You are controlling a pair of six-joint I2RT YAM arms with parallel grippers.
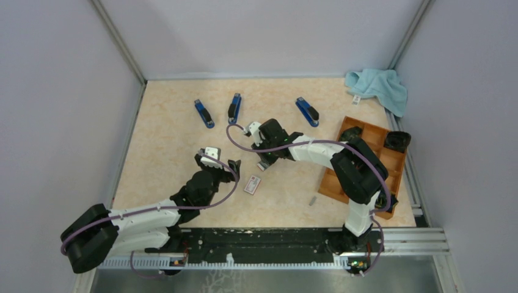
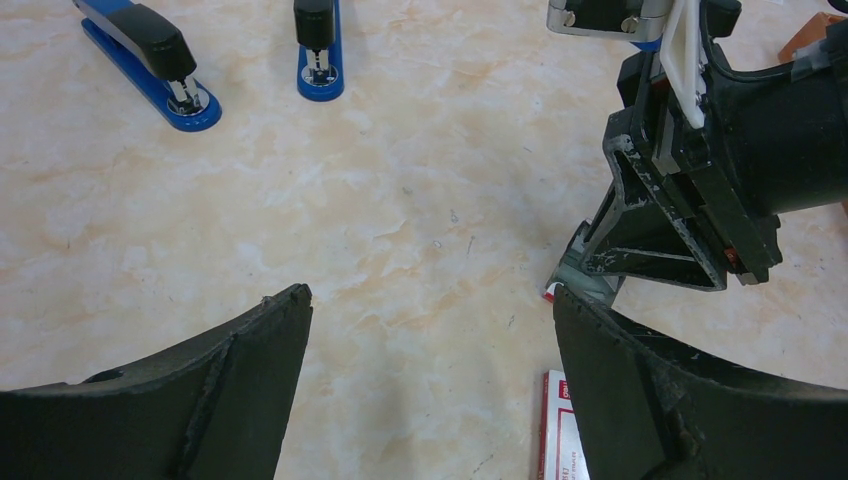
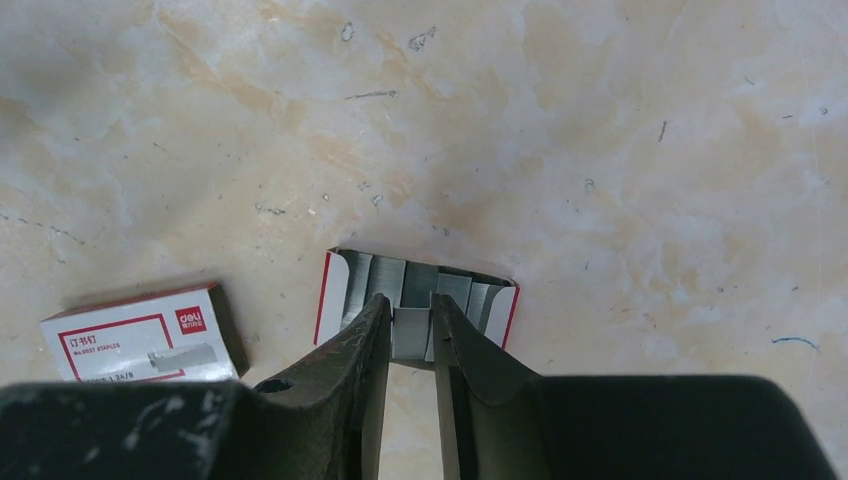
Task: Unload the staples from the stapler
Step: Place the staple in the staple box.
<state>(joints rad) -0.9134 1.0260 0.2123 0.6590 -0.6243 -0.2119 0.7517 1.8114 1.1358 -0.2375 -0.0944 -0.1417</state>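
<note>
Three blue-and-black staplers lie at the back of the table [image 1: 204, 113] [image 1: 234, 108] [image 1: 307, 112]; two show in the left wrist view [image 2: 150, 60] [image 2: 318, 45]. My right gripper [image 3: 411, 305] is shut on a short silvery strip of staples [image 3: 410, 332], right over an open red-edged box tray [image 3: 497, 300] filled with more strips. From above, it is at the table's middle [image 1: 264, 163]. My left gripper [image 2: 430, 300] is open and empty, low over bare table just left of the right gripper [image 2: 690, 200]. One loose strip [image 1: 312, 200] lies on the table.
A small white box with a red label [image 1: 251, 184] lies between the grippers, also seen in the right wrist view [image 3: 145, 335]. An orange compartment tray [image 1: 366, 165] stands at the right. A light blue cloth [image 1: 377, 85] lies at the back right corner.
</note>
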